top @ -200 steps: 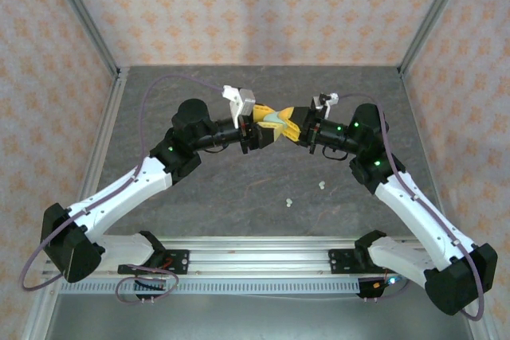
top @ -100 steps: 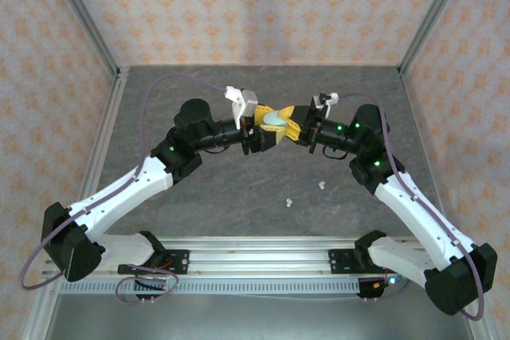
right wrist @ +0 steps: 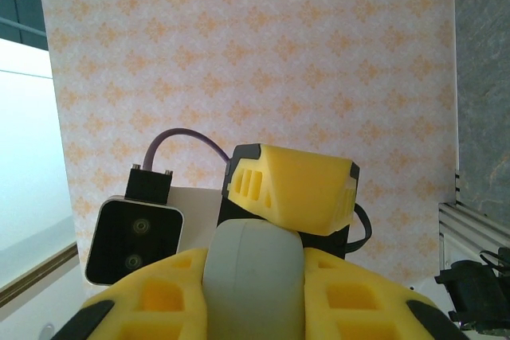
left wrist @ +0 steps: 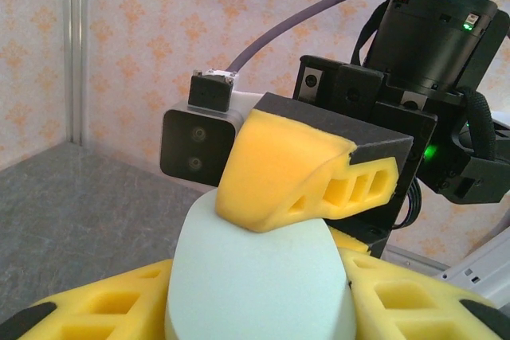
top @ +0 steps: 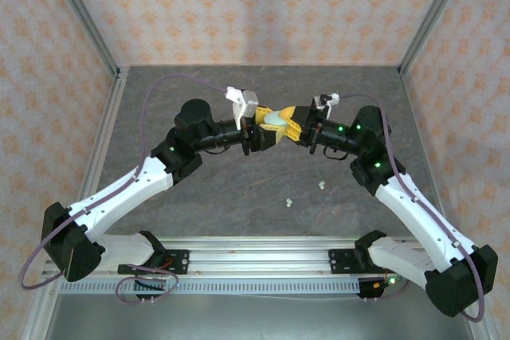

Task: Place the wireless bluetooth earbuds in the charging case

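A pale green oval charging case (top: pixel 276 119) hangs in the air above the middle of the table, lid closed. My left gripper (top: pixel 266 130) and my right gripper (top: pixel 292 124) meet at it from opposite sides. In the left wrist view the case (left wrist: pixel 259 276) sits between my left gripper's (left wrist: pixel 259 308) yellow fingers, with a finger of the right gripper (left wrist: pixel 279 169) pressed on its top. In the right wrist view the case (right wrist: pixel 253 272), seam showing, is clamped by my right gripper (right wrist: pixel 255 300). Two tiny whitish earbuds (top: pixel 288 201) (top: pixel 322 185) lie on the table, nearer the arm bases.
The dark grey table (top: pixel 239 189) is walled by patterned panels at the back and sides. An aluminium rail (top: pixel 255 264) with the arm bases runs along the near edge. Purple cables loop over both arms.
The left wrist has turned slightly at the case, its camera block shifting a little. The case stays held between both grippers and the earbuds have not moved.
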Action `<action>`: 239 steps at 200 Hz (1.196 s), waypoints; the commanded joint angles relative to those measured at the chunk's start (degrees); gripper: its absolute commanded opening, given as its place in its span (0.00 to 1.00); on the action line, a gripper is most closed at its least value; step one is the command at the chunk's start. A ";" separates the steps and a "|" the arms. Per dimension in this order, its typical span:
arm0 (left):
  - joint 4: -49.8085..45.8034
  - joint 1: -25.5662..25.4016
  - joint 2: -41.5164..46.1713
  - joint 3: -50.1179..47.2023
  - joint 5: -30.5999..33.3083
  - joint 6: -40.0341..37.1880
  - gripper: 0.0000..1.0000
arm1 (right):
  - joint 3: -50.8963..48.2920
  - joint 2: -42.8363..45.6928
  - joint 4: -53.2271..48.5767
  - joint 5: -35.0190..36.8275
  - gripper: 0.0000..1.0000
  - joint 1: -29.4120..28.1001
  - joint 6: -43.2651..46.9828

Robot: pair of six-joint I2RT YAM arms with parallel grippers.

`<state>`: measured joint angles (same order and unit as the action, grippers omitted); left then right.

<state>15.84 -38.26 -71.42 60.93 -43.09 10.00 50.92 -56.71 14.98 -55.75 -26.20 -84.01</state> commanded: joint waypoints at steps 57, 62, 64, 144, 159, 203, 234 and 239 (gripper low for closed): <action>-0.40 -0.10 1.00 -0.36 0.54 -1.47 0.51 | -0.39 1.73 2.95 -1.55 0.12 -0.05 -2.38; -0.31 -0.15 1.07 -0.52 0.68 -1.47 0.52 | -0.46 1.72 2.95 -1.43 0.12 -0.01 -2.38; -0.29 -0.15 1.14 -0.54 0.76 -1.47 0.52 | -0.40 1.74 2.95 -1.42 0.12 0.00 -2.39; 0.29 -0.15 1.83 -1.16 1.70 -1.65 0.53 | -0.47 1.87 3.03 -1.33 0.11 0.00 -2.60; 0.63 -0.15 1.94 -1.25 1.54 -1.56 0.49 | -0.47 1.95 2.99 -1.37 0.11 -0.04 -2.61; 0.61 -0.15 2.03 -0.81 0.82 -1.41 0.26 | -0.64 2.02 2.70 -1.53 0.17 -0.02 -2.24; -0.78 -0.14 2.37 -0.11 0.46 -1.65 0.18 | -0.39 2.12 1.85 -1.08 0.33 0.00 -0.50; -1.04 -0.15 2.47 -0.02 0.39 -1.65 0.17 | -0.30 2.21 1.95 -0.98 0.37 -0.01 -0.13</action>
<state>15.46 -38.63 -70.87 60.27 -42.26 8.58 50.76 -56.07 15.25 -55.29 -26.20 -84.66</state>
